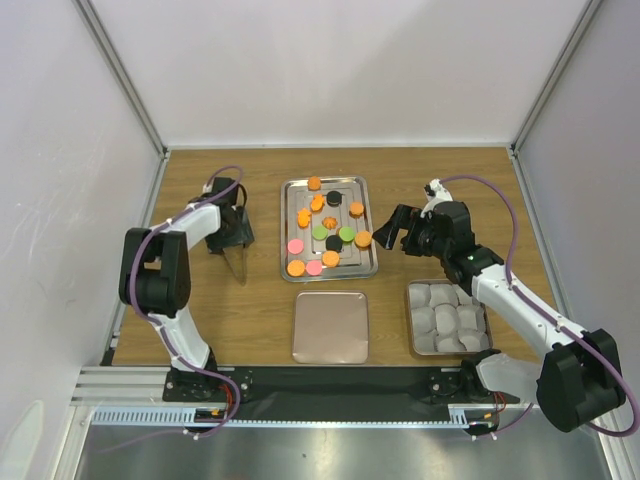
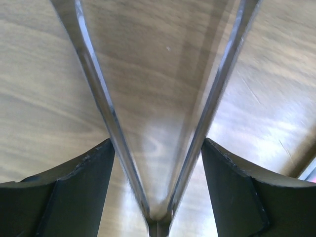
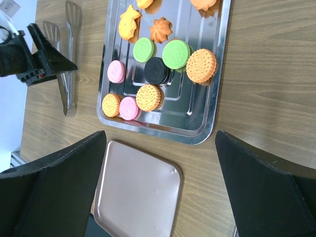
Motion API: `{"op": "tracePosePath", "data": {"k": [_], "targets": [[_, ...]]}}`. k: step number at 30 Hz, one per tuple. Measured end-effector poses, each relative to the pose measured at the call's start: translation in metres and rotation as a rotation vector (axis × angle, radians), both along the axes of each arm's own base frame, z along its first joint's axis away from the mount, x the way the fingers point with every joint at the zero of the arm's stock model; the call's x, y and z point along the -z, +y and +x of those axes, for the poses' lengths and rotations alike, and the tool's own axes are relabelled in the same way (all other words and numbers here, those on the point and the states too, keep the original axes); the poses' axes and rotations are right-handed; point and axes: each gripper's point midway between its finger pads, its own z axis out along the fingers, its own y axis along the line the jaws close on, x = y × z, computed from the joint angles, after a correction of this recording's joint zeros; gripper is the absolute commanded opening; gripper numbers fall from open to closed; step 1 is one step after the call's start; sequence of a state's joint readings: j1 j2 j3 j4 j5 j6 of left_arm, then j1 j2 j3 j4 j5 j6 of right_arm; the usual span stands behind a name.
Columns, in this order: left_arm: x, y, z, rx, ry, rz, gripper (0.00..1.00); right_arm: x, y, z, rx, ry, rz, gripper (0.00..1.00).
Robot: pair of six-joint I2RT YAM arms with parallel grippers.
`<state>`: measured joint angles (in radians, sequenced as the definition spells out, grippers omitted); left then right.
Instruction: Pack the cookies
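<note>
The cookies point(image 1: 321, 232), small discs in orange, pink, green and black, lie on a steel tray point(image 1: 370, 262) at the table's middle; they also show in the right wrist view point(image 3: 155, 69). My right gripper point(image 1: 392, 232) is open and empty, hovering just right of the middle of the tray's right edge. In its wrist view the right gripper point(image 3: 160, 132) has its jaws wide apart. My left gripper point(image 1: 232, 240) is left of the tray, over metal tongs point(image 1: 237, 265). In its wrist view the left gripper point(image 2: 158, 140) is open, its fingers flanking the spread tongs point(image 2: 98, 89).
A square steel box point(image 1: 411, 320) filled with pale grey paper cups stands at the near right. A flat rose-coloured square lid point(image 1: 331, 327) lies near the front, below the tray, and shows in the right wrist view point(image 3: 138, 190). White walls enclose the table.
</note>
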<state>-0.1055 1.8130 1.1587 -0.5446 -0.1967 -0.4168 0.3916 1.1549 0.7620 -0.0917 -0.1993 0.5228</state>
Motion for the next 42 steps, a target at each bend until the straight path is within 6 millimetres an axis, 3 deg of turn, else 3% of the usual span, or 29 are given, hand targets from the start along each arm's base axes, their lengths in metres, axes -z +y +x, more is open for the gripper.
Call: {"op": "tracePosePath", "data": {"k": [3,10,13,18,27,31,37,42], "targets": [[-0.014,-0.005,-0.004,0.017,-0.017,0.009,0.76,0.000,0.000,0.000,0.000,0.000,0.000,1.00],[-0.069,-0.007,-0.005,0.033,-0.148,0.022,0.80,0.000,0.001,0.000,-0.003,0.001,0.000,1.00],[-0.077,-0.004,-0.008,0.026,-0.170,0.034,0.85,0.002,0.002,0.000,-0.005,0.006,-0.002,1.00],[-0.060,-0.002,-0.019,0.025,-0.117,0.041,0.86,0.006,0.004,-0.001,-0.013,0.014,-0.005,1.00],[-0.011,-0.005,-0.020,0.011,0.004,0.016,0.86,0.005,0.005,-0.001,-0.015,0.011,-0.004,1.00],[-0.003,-0.005,-0.018,-0.005,0.013,-0.001,0.86,0.005,0.006,-0.001,-0.017,0.011,-0.003,1.00],[0.007,-0.006,-0.015,-0.014,0.021,-0.025,0.78,0.008,0.008,-0.002,-0.024,0.022,-0.006,1.00],[0.007,-0.003,-0.014,-0.030,0.020,-0.035,0.61,0.009,0.009,-0.003,-0.029,0.024,-0.005,1.00]]}}
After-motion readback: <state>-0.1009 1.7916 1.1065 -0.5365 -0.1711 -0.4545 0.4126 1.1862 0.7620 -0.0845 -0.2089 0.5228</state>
